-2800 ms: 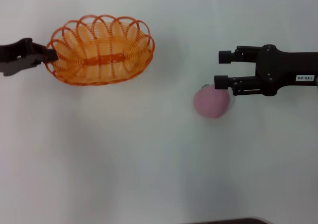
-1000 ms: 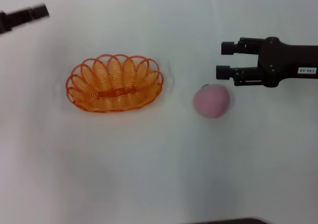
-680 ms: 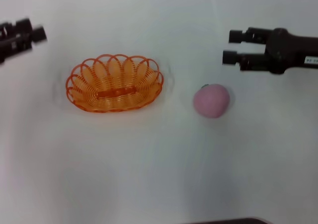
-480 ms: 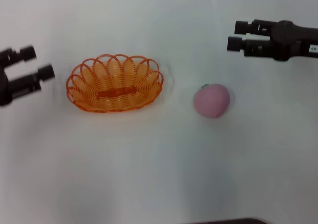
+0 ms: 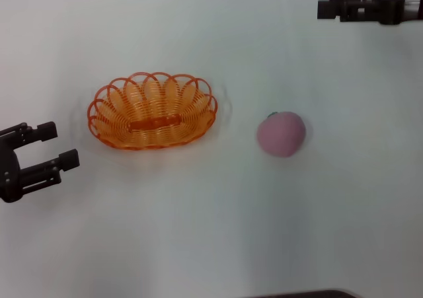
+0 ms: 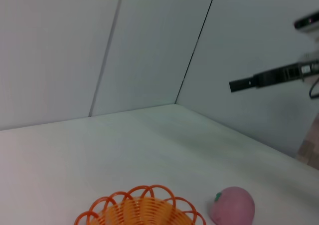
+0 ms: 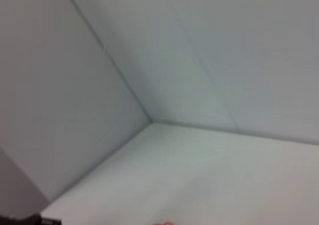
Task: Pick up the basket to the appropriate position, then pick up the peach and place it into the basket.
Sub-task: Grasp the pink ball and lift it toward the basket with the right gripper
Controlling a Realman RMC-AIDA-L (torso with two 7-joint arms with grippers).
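The orange wire basket (image 5: 153, 111) lies empty on the white table, left of centre. The pink peach (image 5: 281, 133) lies on the table to its right, a short gap away, its green stem spot turned toward the basket. My left gripper (image 5: 59, 146) is open and empty, low at the near left of the basket and apart from it. My right gripper (image 5: 329, 2) is open and empty at the far right, well beyond the peach. The left wrist view shows the basket's rim (image 6: 142, 207), the peach (image 6: 233, 205) and the right arm (image 6: 274, 77) farther off.
The white table (image 5: 198, 225) is ringed by pale walls meeting in a corner (image 6: 175, 103). A dark edge (image 5: 297, 294) shows at the table's near side.
The basket, earlier held by my left gripper at the far left, now lies released nearer the middle. The left gripper has swung to the near left. The right gripper has drawn back from the peach.
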